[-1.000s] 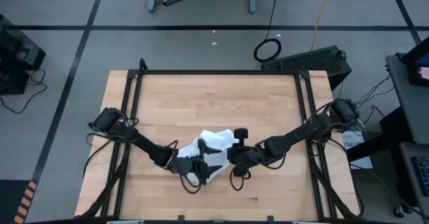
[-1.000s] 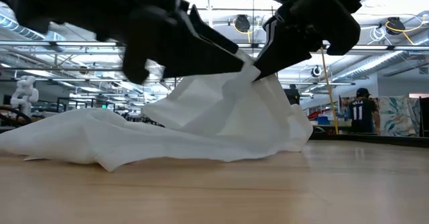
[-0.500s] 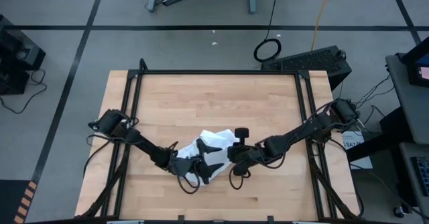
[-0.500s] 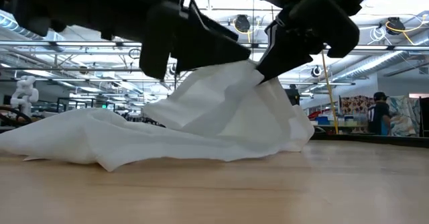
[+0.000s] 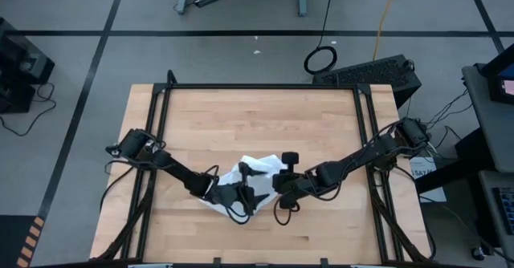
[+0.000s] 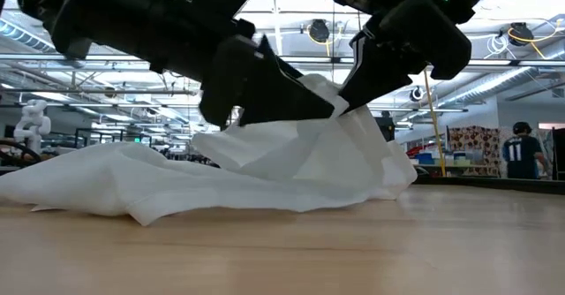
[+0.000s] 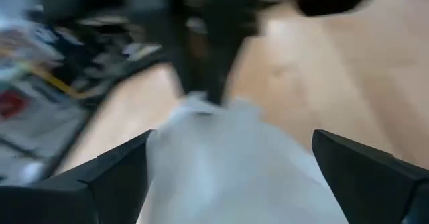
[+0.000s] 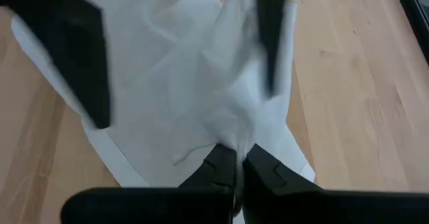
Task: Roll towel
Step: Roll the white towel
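Right gripper [image 8: 234, 174] pinched shut on the white towel [image 8: 181, 103], left gripper [image 7: 231, 163] wide open over it.

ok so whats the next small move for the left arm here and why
Probably ease the left gripper forward and close it on the raised fold of the towel. Its fingers stand wide open with the white cloth between them, gripping nothing, while the right gripper is shut on a pinch of the towel, holding it up off the wooden table. A second hold seems needed to roll it.
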Motion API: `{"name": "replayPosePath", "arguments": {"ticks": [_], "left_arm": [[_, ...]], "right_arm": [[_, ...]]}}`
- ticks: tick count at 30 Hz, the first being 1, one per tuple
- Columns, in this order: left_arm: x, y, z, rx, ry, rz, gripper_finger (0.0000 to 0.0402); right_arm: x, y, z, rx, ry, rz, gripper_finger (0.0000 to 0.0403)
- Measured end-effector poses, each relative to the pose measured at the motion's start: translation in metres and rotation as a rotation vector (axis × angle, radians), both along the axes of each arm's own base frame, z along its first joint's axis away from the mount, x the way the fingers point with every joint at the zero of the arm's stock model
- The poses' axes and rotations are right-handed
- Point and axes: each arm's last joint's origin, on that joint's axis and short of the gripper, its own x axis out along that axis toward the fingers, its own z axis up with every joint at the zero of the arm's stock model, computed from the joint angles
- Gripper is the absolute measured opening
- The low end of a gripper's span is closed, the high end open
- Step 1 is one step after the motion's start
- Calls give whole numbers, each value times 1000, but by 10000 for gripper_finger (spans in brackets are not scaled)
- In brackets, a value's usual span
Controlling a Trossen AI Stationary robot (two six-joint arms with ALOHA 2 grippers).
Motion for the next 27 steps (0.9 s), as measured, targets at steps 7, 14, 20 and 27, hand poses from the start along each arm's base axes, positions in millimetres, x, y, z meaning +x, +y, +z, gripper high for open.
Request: {"name": "replayPosePath", "arguments": {"ticks": [7, 14, 20, 27], "left_arm": [[12, -2, -13, 57, 28, 108, 345], [14, 0, -11, 125, 6, 266, 234], [11, -5, -13, 215, 51, 241, 48], [7, -13, 7, 186, 19, 166, 16]], "right_arm": [[2, -4, 0, 35, -14, -50, 0], [2, -6, 0, 69, -30, -94, 0], [2, -6, 0, 94, -36, -121, 0], [-2, 4, 0, 82, -35, -92, 32]]}}
